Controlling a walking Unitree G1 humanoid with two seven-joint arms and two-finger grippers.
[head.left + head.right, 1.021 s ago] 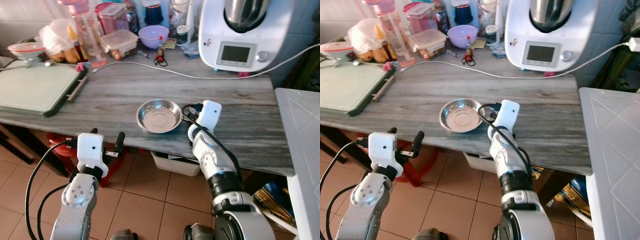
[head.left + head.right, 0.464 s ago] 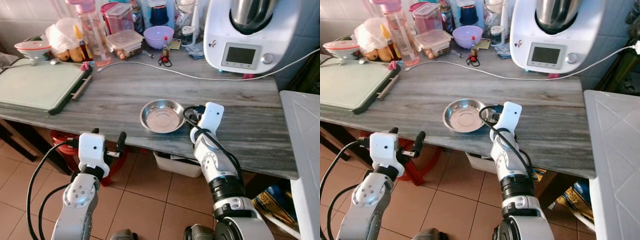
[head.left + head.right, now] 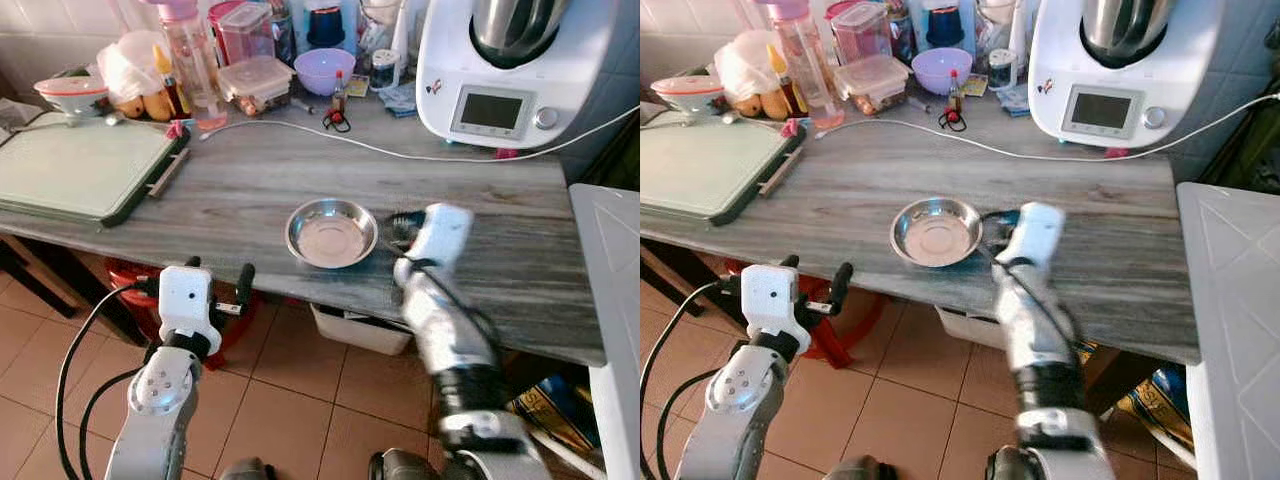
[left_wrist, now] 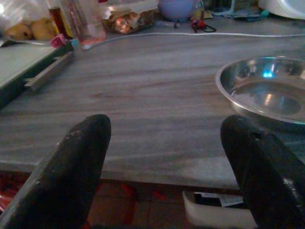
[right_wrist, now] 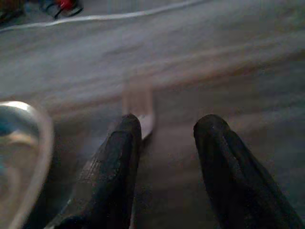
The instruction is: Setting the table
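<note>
steel bowl [image 3: 331,232] already set on grey table [image 3: 240,190], near front edge. my right gripper [image 5: 164,131] just beside bowl, fingers parted, fork [image 5: 139,106] at fingertips, blurred; can't tell if gripped. left gripper [image 4: 167,157] open, empty, off table edge. i judge early: cutlery placement underway, rest of setting left.

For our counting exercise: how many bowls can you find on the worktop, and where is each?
3: a steel bowl near the front edge beside the right gripper; a purple bowl at the back; a red-rimmed bowl at far left. Clutter may hide others.
</note>
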